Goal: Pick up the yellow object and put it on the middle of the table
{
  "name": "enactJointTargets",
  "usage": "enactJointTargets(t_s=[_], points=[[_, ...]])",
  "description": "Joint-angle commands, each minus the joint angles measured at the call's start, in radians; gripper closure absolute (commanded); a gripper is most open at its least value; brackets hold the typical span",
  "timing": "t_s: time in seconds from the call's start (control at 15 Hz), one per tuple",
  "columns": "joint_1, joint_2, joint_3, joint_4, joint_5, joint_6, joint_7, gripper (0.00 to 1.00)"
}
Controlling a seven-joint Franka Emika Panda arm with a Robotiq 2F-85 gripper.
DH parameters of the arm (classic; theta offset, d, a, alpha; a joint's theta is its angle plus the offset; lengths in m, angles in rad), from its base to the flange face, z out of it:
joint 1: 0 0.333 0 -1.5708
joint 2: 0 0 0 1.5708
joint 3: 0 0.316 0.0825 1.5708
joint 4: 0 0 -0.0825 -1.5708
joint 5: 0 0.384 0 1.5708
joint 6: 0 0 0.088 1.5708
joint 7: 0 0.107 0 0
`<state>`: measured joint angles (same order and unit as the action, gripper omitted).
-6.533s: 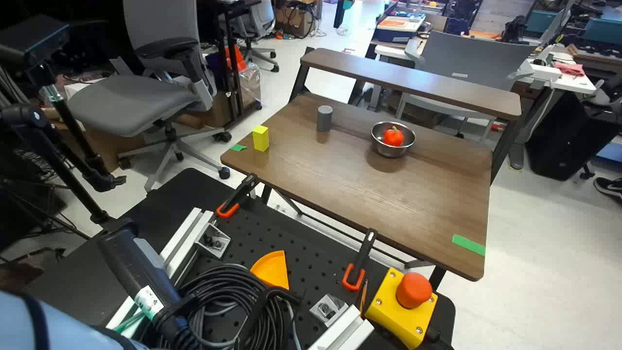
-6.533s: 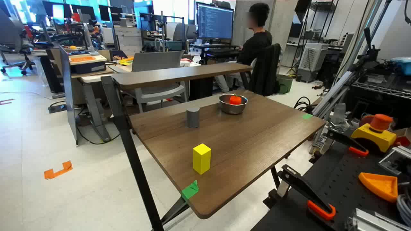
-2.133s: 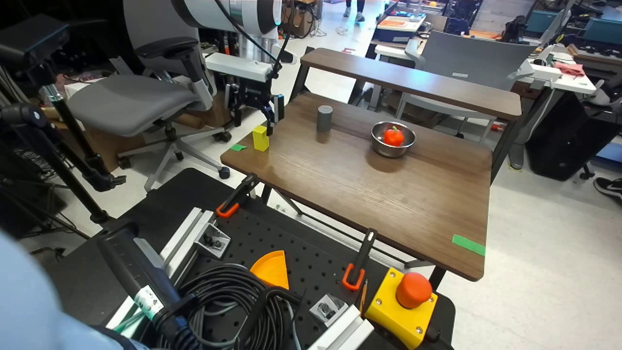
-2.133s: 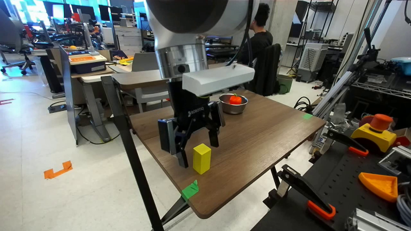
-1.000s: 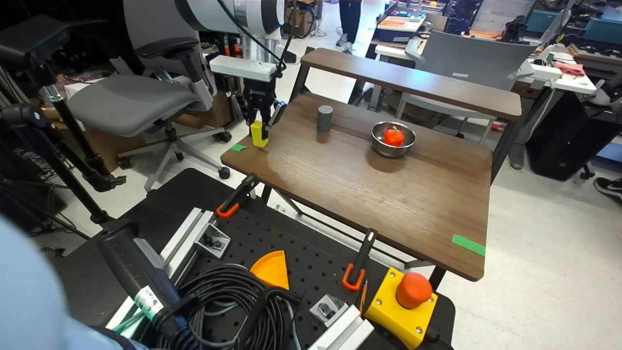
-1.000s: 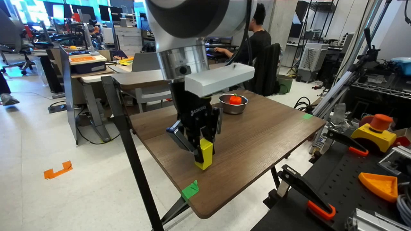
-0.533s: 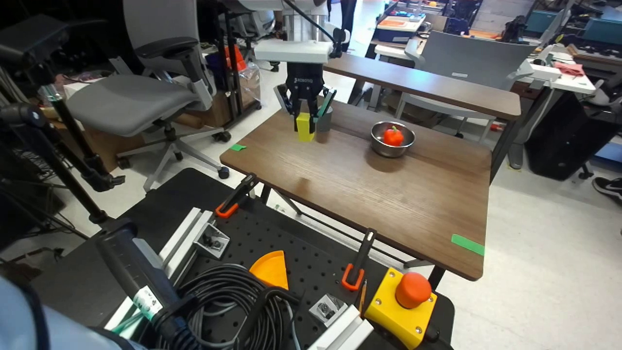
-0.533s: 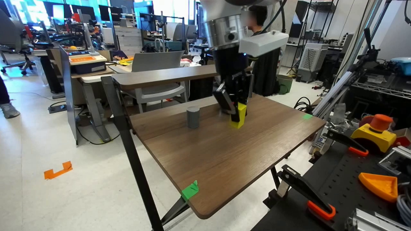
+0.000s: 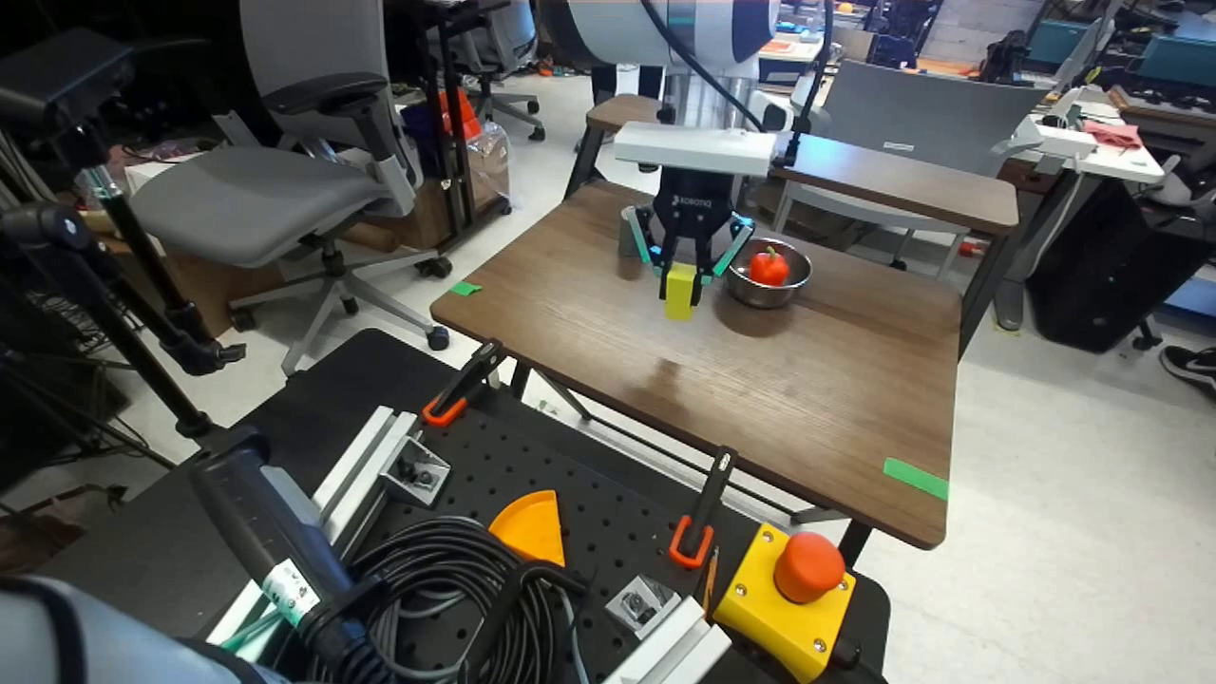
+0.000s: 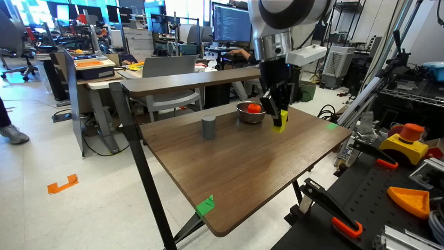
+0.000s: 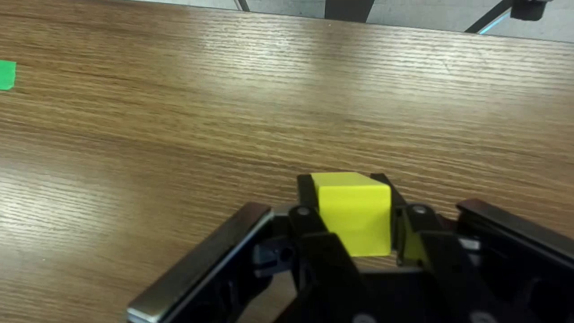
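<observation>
One yellow block point(image 11: 358, 220) hangs above the wooden table point(image 9: 807, 408), clamped in my gripper point(image 9: 680, 291). Wrist view: green tape point(image 11: 7, 75), ten o'clock.

White arm point(image 10: 265, 25), black end effector point(image 9: 681, 287)

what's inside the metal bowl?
A red-orange pepper shows inside the metal bowl. It covers the bottom beneath it, so anything under it can't be seen.
</observation>
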<state>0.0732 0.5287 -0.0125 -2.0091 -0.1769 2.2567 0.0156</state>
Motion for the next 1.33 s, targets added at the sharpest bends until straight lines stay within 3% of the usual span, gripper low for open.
enactJointTargets(t_s=[0.0, 0.4, 0.47, 0.6, 0.93, 1.07, 1.13, 1.27], points=[[-0.031, 0.111, 0.016, 0.090, 0.033, -0.018, -0.051, 0.91], [-0.032, 0.193, 0.019, 0.175, 0.041, -0.047, -0.053, 0.91], [-0.032, 0.189, 0.023, 0.175, 0.043, -0.050, -0.058, 0.41], [-0.024, 0.163, 0.031, 0.153, 0.034, -0.045, -0.070, 0.34], [0.004, -0.023, 0.087, -0.023, 0.031, -0.025, -0.115, 0.01], [0.033, -0.122, 0.100, -0.119, 0.039, -0.013, -0.045, 0.00], [0.020, 0.008, 0.085, 0.011, 0.028, -0.030, -0.073, 0.00], [0.035, -0.035, 0.091, -0.020, 0.027, -0.032, -0.062, 0.00]])
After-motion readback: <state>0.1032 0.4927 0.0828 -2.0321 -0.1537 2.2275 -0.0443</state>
